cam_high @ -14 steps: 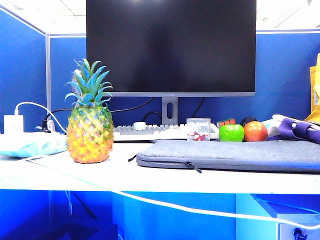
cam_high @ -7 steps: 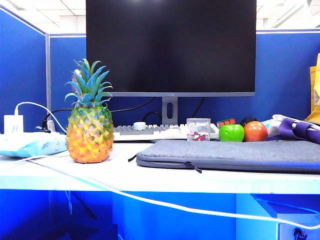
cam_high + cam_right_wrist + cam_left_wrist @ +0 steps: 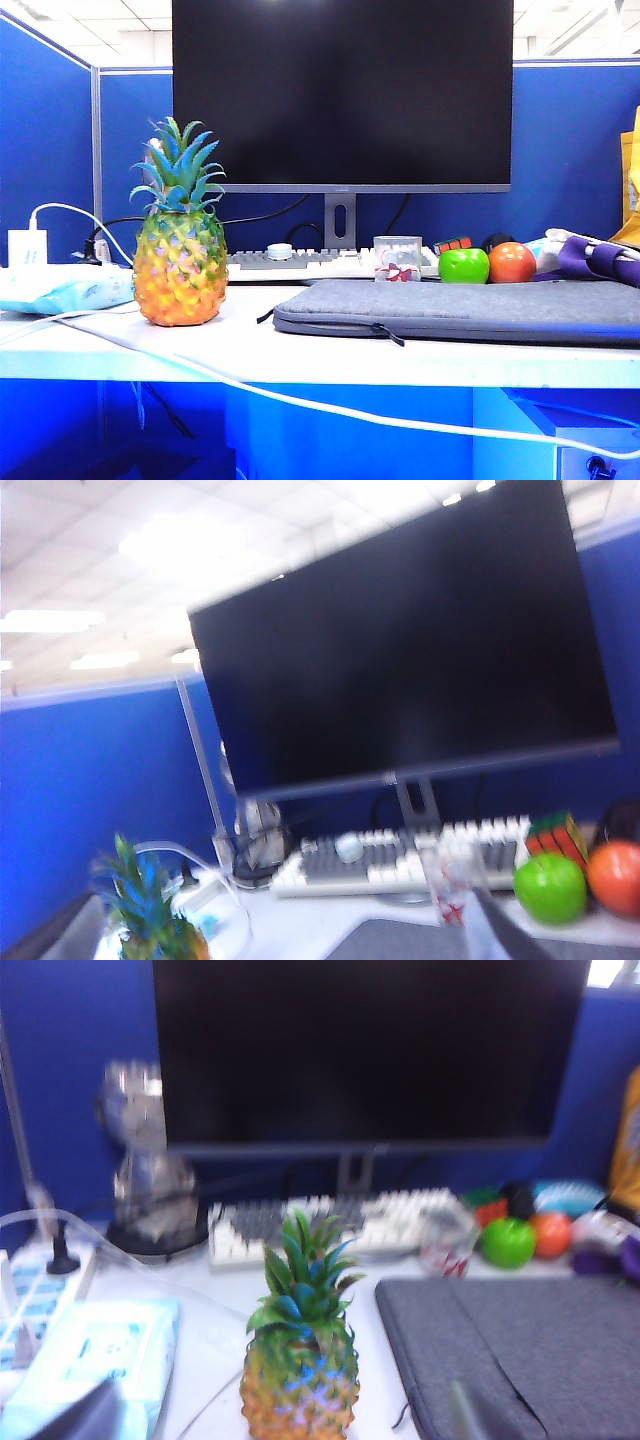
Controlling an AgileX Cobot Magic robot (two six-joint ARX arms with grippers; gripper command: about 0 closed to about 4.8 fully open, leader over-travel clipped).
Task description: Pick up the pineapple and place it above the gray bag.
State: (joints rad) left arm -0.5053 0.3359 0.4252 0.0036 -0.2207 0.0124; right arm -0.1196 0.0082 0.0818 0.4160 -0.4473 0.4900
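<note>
Standing untouched just beside the gray bag (image 3: pixel 470 310), the pineapple (image 3: pixel 179 265) awaits pickup; nothing is done yet. The left gripper (image 3: pixel 280 1415), fingers spread, hovers near the pineapple; the right gripper (image 3: pixel 290 930), spread too, hangs farther off.

Blue cubicle partitions (image 3: pixel 60 150) wall in a white desk (image 3: pixel 330 365); a big dark monitor (image 3: pixel 341 95) stands at the back, ceiling lights (image 3: pixel 150 550) glaring overhead

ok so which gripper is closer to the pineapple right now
left. the left fingers frame the pineapple from close in front; the right fingers are farther back, with the pineapple off to one side
</note>
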